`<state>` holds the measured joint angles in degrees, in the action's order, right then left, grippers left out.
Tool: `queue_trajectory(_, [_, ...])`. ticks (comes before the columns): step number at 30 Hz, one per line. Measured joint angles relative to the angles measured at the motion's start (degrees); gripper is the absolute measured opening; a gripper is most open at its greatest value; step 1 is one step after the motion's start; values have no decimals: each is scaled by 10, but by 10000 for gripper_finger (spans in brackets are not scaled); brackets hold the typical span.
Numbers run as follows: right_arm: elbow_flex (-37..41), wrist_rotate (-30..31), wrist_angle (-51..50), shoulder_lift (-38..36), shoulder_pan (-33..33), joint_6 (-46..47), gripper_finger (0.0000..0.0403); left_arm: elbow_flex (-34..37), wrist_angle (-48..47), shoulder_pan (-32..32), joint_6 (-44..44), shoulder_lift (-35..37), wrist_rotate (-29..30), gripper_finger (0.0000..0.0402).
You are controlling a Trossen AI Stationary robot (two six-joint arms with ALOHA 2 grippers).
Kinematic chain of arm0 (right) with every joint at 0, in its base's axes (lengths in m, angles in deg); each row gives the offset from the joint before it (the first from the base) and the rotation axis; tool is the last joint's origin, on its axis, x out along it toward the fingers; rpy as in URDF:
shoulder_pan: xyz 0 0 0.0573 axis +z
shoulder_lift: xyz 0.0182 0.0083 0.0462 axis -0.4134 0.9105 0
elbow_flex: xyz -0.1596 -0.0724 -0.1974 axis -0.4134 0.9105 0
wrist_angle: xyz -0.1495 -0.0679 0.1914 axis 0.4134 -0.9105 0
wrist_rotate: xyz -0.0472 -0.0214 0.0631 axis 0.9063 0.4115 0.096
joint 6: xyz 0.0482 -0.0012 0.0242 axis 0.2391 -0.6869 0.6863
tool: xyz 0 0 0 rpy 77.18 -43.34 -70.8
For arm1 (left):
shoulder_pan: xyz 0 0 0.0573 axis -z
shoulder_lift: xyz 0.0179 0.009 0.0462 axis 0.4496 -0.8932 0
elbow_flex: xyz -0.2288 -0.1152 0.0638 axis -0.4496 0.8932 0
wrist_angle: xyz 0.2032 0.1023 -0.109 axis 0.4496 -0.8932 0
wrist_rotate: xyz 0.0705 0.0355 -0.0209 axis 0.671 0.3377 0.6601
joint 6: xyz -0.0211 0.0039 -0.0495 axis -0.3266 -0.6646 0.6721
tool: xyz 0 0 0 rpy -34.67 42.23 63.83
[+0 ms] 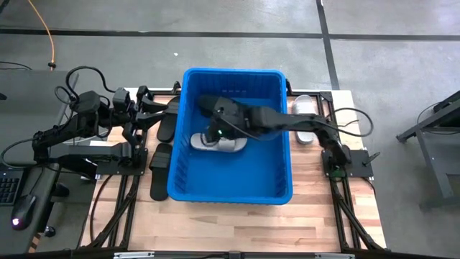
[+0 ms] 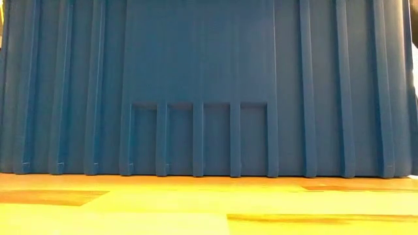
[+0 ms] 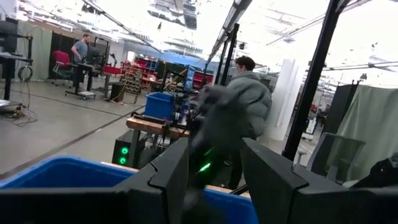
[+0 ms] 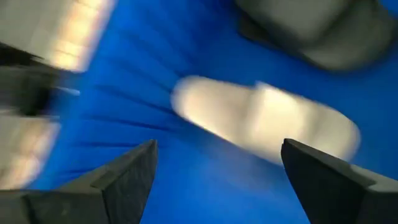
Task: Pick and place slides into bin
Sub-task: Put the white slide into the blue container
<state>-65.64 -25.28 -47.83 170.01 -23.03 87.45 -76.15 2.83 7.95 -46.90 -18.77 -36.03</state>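
Wooden table (image 1: 316, 223) carries blue bin (image 1: 231, 188); grey concrete floor (image 1: 388, 65) surrounds

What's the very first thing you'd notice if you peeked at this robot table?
The big blue bin in the middle of the wooden table grabs you first. The right arm reaches into it, its open right claw hanging over a light grey slide lying on the bin floor. Black slides wait on the table along the bin's left side, near the left claw.
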Motion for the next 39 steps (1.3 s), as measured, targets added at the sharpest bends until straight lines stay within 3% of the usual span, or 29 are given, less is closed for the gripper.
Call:
queue_trajectory(9, [1, 119, 40, -41, 46, -8, 330, 0, 0, 0, -2, 0, -4, 138])
queue_trajectory(14, [0, 127, 250, -43, 98, -131, 330, 0, 0, 0, -9, 0, -1, 138])
queue_trajectory(17, [-2, 179, 318, -42, 123, -162, 330, 0, 0, 0, -10, 0, -1, 138])
queue_trajectory(21, [1, 257, 158, -36, 141, -28, 330, 0, 0, 0, -12, 0, 1, 138])
queue_trajectory(24, [23, 316, 191, -40, 161, -2, 330, 0, 0, 0, -12, 0, 0, 138])
queue_trajectory(27, [73, 278, 357, -49, 170, -90, 330, 0, 1, 0, -10, 0, 0, 138])
queue_trajectory(31, [157, 139, 655, -47, 143, -247, 330, 0, 2, 0, -9, 0, 0, 138])
queue_trajectory(34, [216, 70, 767, -64, 120, -296, 330, 0, 2, 0, -8, 0, -1, 138])
queue_trajectory(37, [303, 72, 844, -115, 112, -311, 330, 0, 2, 0, 3, 4, -12, 138])
queue_trajectory(39, [382, 106, 876, -166, 120, -310, 330, 0, 2, 0, 5, 10, -16, 138])
